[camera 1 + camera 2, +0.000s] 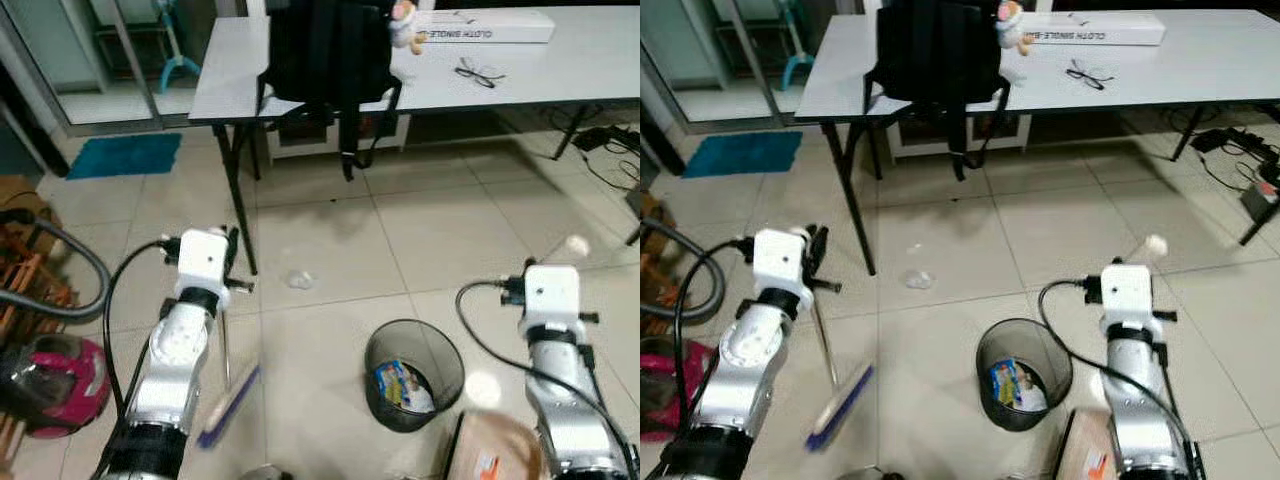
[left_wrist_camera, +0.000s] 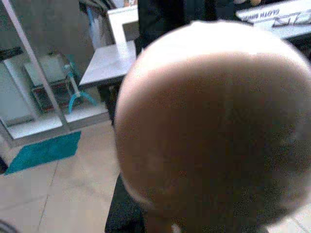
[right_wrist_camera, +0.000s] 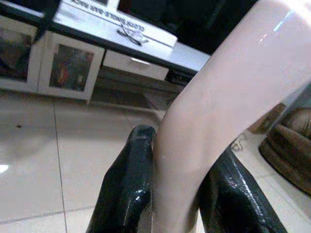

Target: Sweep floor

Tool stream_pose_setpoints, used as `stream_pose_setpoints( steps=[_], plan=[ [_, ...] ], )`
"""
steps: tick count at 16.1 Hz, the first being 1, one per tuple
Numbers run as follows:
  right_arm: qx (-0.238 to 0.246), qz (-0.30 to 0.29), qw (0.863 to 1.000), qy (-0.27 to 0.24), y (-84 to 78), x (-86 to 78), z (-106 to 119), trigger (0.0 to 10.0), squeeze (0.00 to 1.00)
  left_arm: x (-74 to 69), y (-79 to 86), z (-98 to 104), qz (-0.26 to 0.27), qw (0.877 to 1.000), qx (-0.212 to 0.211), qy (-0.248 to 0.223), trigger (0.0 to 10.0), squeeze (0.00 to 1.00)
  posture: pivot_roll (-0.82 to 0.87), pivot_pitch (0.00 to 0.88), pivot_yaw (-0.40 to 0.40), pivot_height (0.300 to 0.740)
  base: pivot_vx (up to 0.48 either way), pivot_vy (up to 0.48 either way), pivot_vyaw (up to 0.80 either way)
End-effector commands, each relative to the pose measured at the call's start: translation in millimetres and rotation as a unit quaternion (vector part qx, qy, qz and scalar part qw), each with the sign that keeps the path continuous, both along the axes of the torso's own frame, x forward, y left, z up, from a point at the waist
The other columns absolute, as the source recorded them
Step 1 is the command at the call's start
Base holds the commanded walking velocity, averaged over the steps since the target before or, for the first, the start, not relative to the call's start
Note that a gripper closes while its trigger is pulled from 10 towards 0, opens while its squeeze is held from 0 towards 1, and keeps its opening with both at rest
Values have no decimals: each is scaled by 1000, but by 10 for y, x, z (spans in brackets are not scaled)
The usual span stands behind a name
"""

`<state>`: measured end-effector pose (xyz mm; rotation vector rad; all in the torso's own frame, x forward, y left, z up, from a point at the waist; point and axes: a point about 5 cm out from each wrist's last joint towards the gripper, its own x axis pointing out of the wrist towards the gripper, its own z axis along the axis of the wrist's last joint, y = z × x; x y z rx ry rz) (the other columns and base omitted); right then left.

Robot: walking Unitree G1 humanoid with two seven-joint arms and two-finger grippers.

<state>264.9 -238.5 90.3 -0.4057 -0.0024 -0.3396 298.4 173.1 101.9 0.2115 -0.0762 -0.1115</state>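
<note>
Broom (image 1: pixel 228 400), its purple bristle head low near the tiled floor (image 1: pixel 330 250) beside the left arm, hangs by a thin handle running up to the left end effector (image 1: pixel 230 262), which appears clamped on it, the stick's rounded end bulging into the left wrist view. The right end effector (image 3: pixel 177 194) is closed on a pale handle (image 3: pixel 214 111), probably the dustpan (image 1: pixel 495 450) lying by the mesh bin (image 1: pixel 412 372), kept ready to receive debris. A crumpled scrap (image 1: pixel 300 280) lies just ahead near the desk (image 1: pixel 560 75) leg, the likely target.

A blue-bristled broom with a thin metal handle (image 1: pixel 837 398) slants beside the left gripper (image 1: pixel 816 252); a black mesh wastebasket (image 1: pixel 1023 375) stands between both arms.
</note>
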Motion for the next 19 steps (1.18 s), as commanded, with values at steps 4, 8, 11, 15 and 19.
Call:
stream_pose_setpoints(
  steps=[4,8,11,15,19],
  plan=[
    [7,-2,1000,14,-2,-26,-23,10000,0,-108,0,107,9,1000,11,-8,10000,0,-17,22,33,740,0,371,0],
    [8,-15,999,32,-59,-100,-80,10000,0,-125,-28,117,10,1000,11,-2,10000,0,-29,14,40,740,0,393,0],
    [26,-31,998,41,-100,-153,-117,10000,0,-129,-52,127,9,1000,12,4,10000,0,-34,7,47,740,0,390,-150],
    [46,-32,998,37,-62,-147,-115,10000,0,-92,-76,143,7,1000,13,6,10000,0,-35,0,53,740,0,389,-800],
    [63,-31,997,37,-14,-154,-125,10000,0,-71,-94,164,6,1000,13,5,10000,0,-35,0,56,740,0,392,-800]
  ],
)
